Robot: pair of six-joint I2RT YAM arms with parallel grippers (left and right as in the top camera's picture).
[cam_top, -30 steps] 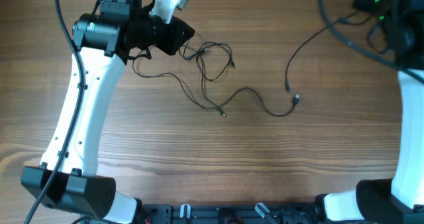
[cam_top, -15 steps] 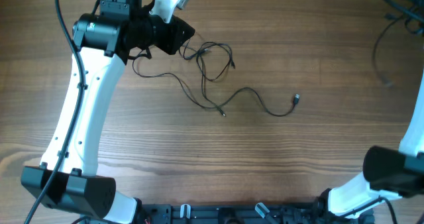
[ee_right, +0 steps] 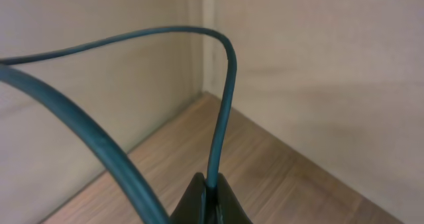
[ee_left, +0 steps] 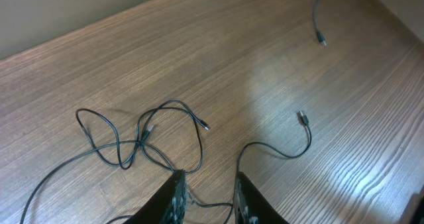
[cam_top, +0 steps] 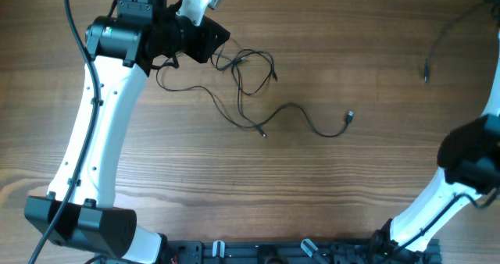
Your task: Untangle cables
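1. Far right of the table [cam_top: 312, 201], the right gripper [ee_right: 208, 196] is clenched on the lifted cable [ee_right: 223, 105]. The cable arches up from the pads, and its plug end [cam_top: 426, 75] hangs over the far-right boards, well apart from the other wires.
2. At far left, the left gripper [ee_left: 207, 196] hovers high with its fingers parted. A thin wire crosses the gap between them and does not look pinched.
3. The tangle [ee_left: 142, 143] lies just right of that gripper as a few crossing loops. A loose strand winds right from it to a silver plug [cam_top: 349, 117] near the middle of the table.
4. The step in hand looks like carrying the freed cable clear. It is best set down at the right edge, plug end first, well away from the silver plug so the two do not cross again.
5. A slow, level carry should stop the hanging end from swinging back toward the loops.
6. For the tangle, the left fingers would do well to take one outer loop rather than the crossing. Gripping the crossing could pull the knot tighter.
7. A thin wire can slip from the pads, so a grip near a plug end is the safer choice.
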